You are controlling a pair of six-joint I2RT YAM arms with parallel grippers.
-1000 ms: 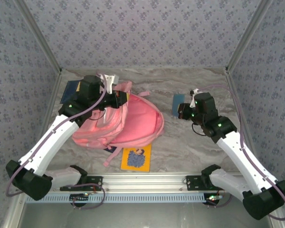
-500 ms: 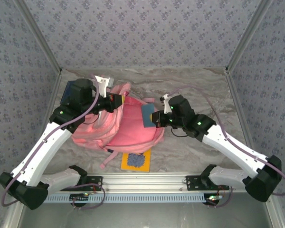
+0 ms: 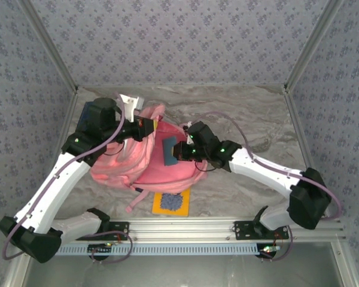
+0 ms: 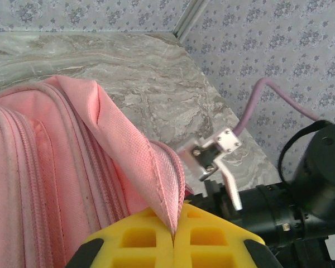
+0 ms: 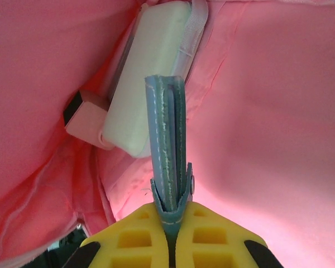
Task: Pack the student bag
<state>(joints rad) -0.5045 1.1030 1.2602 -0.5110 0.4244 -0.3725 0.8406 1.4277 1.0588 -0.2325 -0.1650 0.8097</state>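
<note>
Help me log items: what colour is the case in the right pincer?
Blue-grey case, clearest in the right wrist view.

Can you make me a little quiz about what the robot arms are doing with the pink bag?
1. True or false: the left gripper is pinching an edge of the student bag.
2. Pick one. What is the right gripper holding? A: a flat blue case. B: a red ball. C: a green cup.
3. Fill the gap: the boxy thing lying against the pink fabric just past the case is ____ in colour.

Key: 1 true. 2 A. 3 white.
</note>
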